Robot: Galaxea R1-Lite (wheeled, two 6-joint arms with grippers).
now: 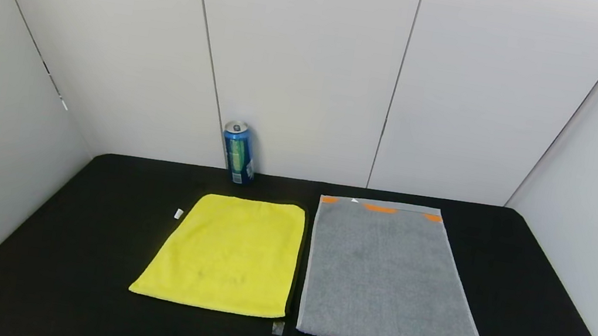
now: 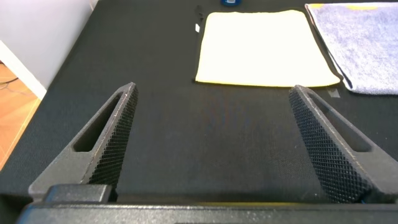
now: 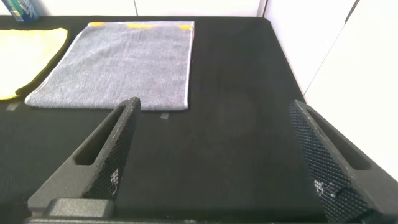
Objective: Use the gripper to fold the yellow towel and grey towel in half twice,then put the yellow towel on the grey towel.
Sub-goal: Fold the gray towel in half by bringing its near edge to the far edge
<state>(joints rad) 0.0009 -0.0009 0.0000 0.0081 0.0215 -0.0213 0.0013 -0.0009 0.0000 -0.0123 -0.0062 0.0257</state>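
Yellow microfibre, the yellow towel [image 1: 227, 252] lay flat on the black counter [image 1: 519, 319], just beside the grey towel [image 1: 389, 276], a larger terry piece; both likely soft, limp, best pinched at corners; left hand [image 2: 211, 143] and right hand [image 3: 214, 149] hovered spread apart, empty.

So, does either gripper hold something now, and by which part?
Nothing is held. The left gripper and right gripper are open over the black table, apart from both towels.

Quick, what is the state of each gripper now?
Left gripper: open, holding nothing, over the bare table.
Right gripper: open, holding nothing.
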